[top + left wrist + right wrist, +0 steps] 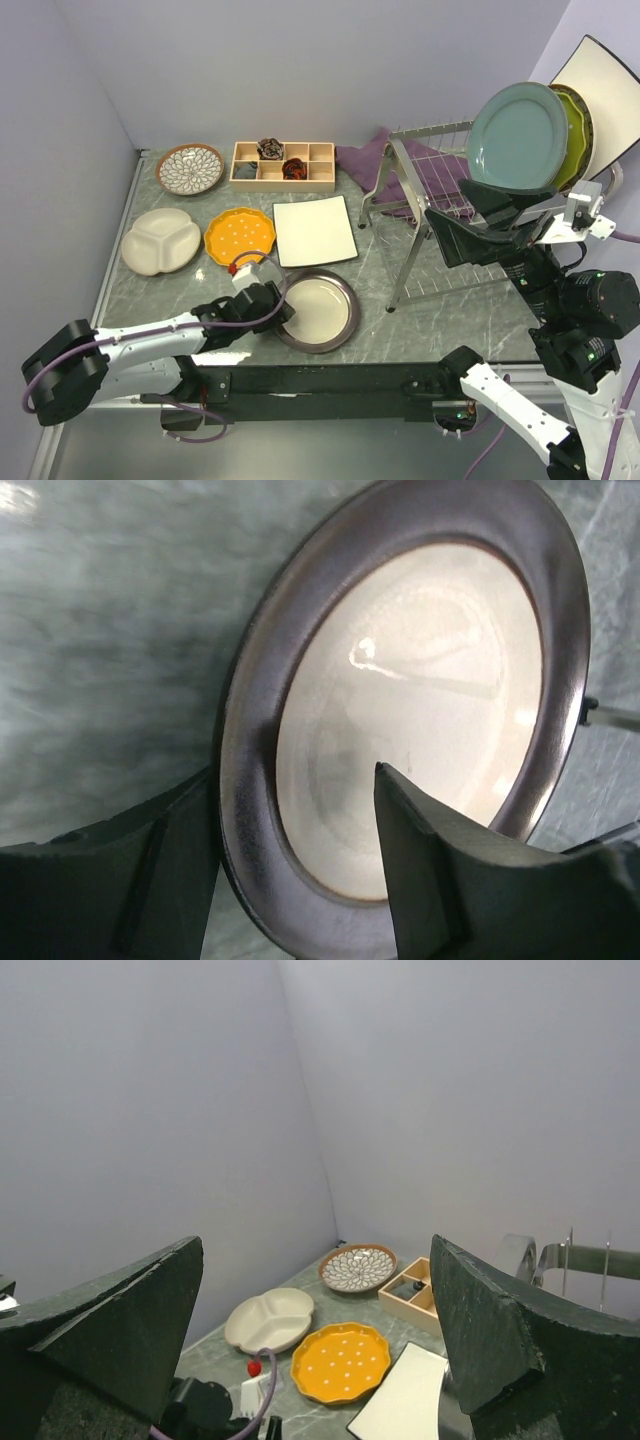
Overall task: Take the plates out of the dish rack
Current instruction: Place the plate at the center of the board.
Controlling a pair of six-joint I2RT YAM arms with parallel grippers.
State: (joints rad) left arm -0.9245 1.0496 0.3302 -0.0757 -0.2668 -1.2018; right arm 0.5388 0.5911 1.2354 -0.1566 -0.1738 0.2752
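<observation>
Reaching the plates left in the dish rack (430,127) falls to my right gripper (500,225). Its jaws gape wide on nothing, just below the teal plate (518,135), which stands on edge at the rack's right end with a yellow-green plate (578,140) behind it. That arm is folded up high beside the rack. My left gripper (295,790) lies low, jaws apart astride the rim of the dark-rimmed plate (320,310) flat on the table (440,320) — not clamped, as far as I see

White-shelled, black-jointed left arm (130,352) and right arm (590,310), one at each end of the black base beam (330,380), with looped purple cables (100,341) and black wedge-shaped fingers (125,1320).
</observation>
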